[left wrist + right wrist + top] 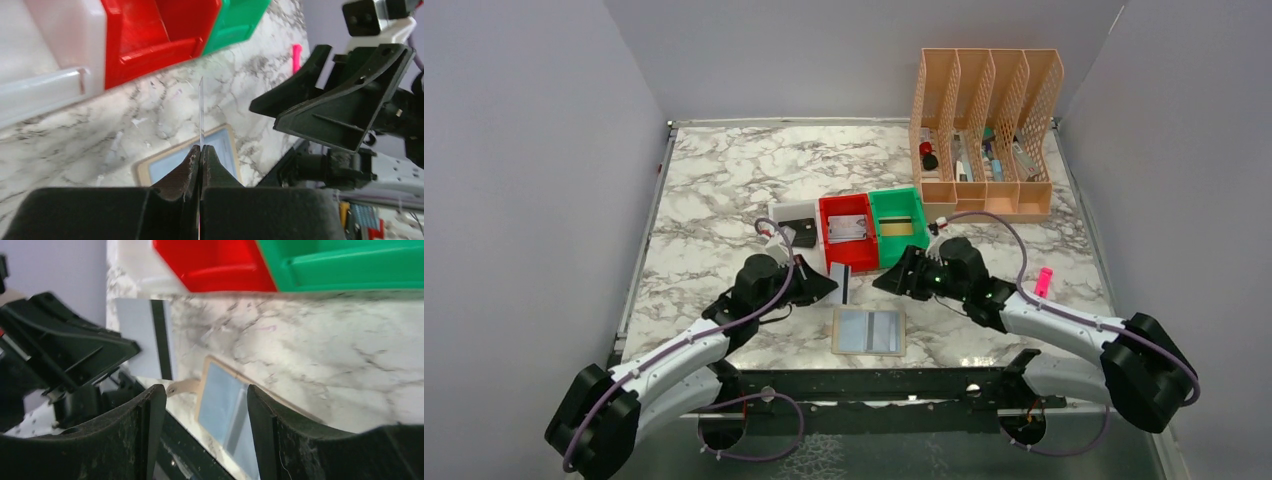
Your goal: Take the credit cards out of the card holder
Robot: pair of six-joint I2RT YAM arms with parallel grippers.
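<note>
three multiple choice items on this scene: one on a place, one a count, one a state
1. Where is the open tan folding card holder? A on the floor B flat on the marble table C on the wall
2. How many small plastic trays stand in a row? A two B three C five
3. The left gripper is A shut on a thin silvery-grey card B open and empty C out of sight
B, it lies by the table's front edge; B, white, red, green; A, its jaws pinch the card.
</note>
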